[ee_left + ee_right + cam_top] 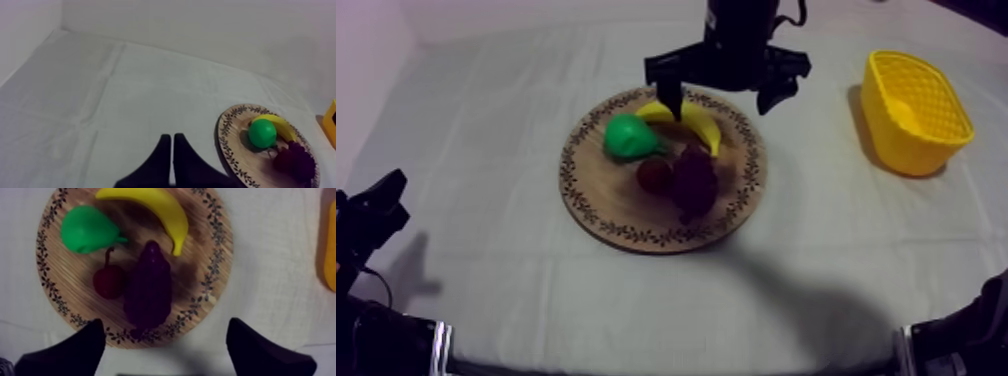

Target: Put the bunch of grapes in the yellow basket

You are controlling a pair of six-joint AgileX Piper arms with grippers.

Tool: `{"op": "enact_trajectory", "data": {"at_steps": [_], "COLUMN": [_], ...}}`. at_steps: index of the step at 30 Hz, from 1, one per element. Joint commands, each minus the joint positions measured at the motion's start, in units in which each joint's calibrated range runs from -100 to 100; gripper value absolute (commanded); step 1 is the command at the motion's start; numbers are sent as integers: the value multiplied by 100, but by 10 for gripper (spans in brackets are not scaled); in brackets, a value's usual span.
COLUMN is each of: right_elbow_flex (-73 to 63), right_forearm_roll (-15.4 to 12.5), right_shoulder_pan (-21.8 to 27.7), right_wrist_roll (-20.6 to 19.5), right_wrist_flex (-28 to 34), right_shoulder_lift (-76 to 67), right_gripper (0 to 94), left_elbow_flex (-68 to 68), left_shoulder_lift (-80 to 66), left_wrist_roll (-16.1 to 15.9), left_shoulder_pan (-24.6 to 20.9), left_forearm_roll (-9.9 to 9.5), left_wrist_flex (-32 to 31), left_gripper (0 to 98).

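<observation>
The right arm (pixel 741 30) comes in from the far side and turns its wrist downward, so the right gripper (pixel 721 100) points below it. Its two black fingers (pixel 70 350) stand wide apart, with a broad gap between the tips. One finger is out to each side of the wrist, and the tips are about level with each other. The left arm (pixel 376 335) sits low at its own side. The left gripper (pixel 374 212) is raised a little above the arm's base and points forward. Its fingers (pixel 162 162) lie pressed together as a narrow wedge, with only a thin seam between them up to the tips.
</observation>
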Motion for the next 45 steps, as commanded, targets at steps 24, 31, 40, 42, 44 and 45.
{"op": "enact_trajectory", "data": {"at_steps": [24, 31, 40, 42, 44, 45], "right_elbow_flex": [889, 750, 646, 638, 647, 658], "right_forearm_roll": [-672, -712, -684, -674, -670, -669], "right_shoulder_pan": [124, 167, 140, 137, 140, 141], "right_wrist_roll": [604, 681, 849, 858, 865, 864], "right_wrist_flex": [-2254, -2322, -2515, -2550, -2562, -2564], "right_shoulder_lift": [1444, 1770, 1924, 1907, 1861, 1823], "right_gripper": [907, 853, 463, 376, 321, 308], "left_elbow_flex": [-1, -1, -1, -1, -1, -1], "left_shoulder_lift": [0, 0, 0, 0, 0, 0], "left_wrist_roll": [1, 1, 1, 1, 1, 1], "left_shoulder_pan": [-1, -1, -1, -1, -1, -1], "left_forearm_roll": [0, 0, 0, 0, 0, 0], "left_wrist_flex": [0, 0, 0, 0, 0, 0], "left_gripper": [1, 1, 1, 1, 1, 1]}}
